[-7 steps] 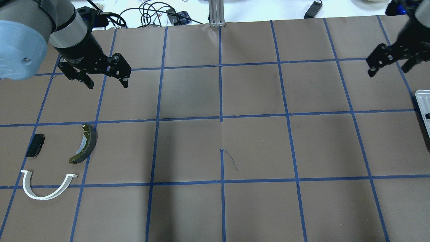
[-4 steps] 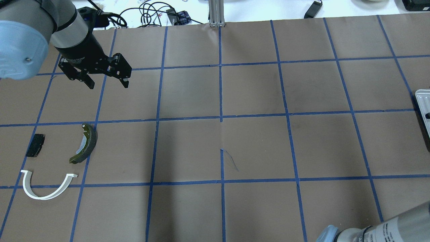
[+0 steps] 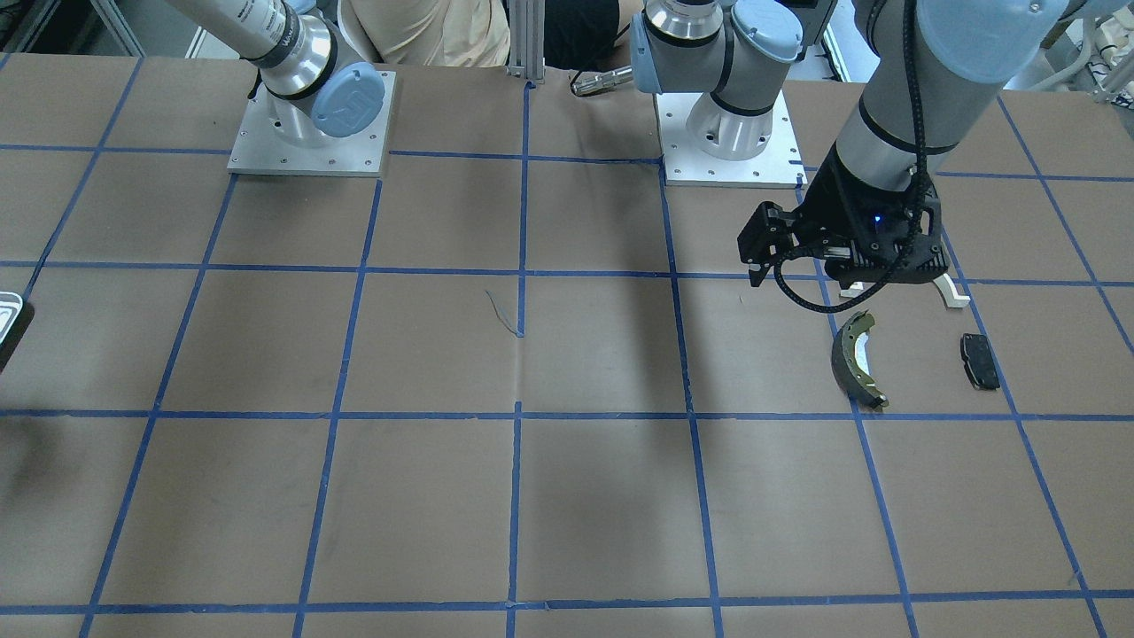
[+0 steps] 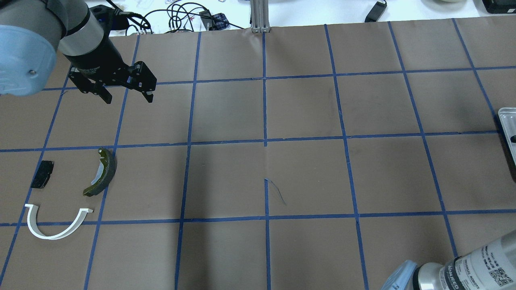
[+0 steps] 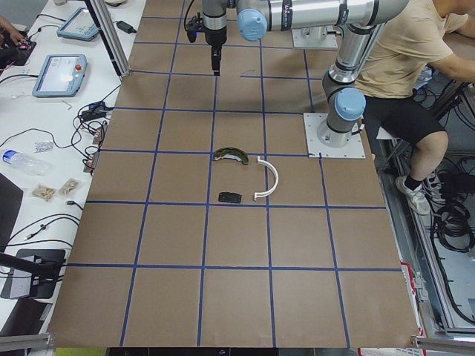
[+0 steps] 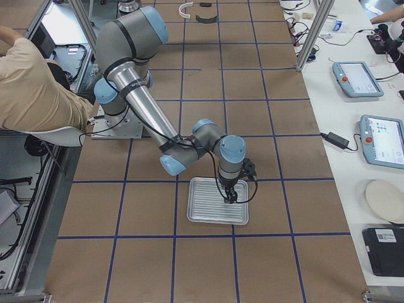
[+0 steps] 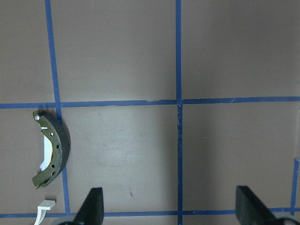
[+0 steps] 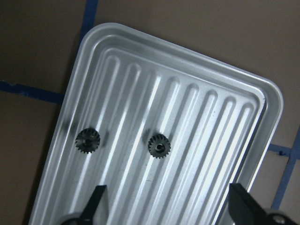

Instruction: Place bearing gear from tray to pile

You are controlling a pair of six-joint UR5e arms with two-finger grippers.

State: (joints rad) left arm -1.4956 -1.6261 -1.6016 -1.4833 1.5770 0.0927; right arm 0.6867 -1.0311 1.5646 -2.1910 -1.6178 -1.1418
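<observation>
Two small black bearing gears [image 8: 88,142] [image 8: 159,146] lie apart on the ribbed silvery tray [image 8: 197,61]. My right gripper [image 8: 166,206] hangs open over the tray, touching neither gear; it also shows in the exterior right view [image 6: 228,194]. The tray's edge shows at the overhead view's right [image 4: 508,121]. The pile lies at the left: brake shoe [image 4: 101,173], white arc [image 4: 56,225], black pad [image 4: 42,174]. My left gripper [image 4: 128,96] is open and empty, raised above the table beyond the pile. Its wrist view shows the brake shoe [image 7: 51,147].
Cables and devices [image 4: 177,16] lie past the table's far edge, beside an aluminium post [image 4: 260,16]. My right forearm [image 4: 463,270] crosses the overhead view's bottom right corner. A seated person [image 5: 401,59] is near the robot bases. Tablets [image 6: 360,79] lie on the side bench.
My right gripper left the overhead view's upper right; the right forearm now enters at the bottom right. My left gripper has hardly moved, still open.
</observation>
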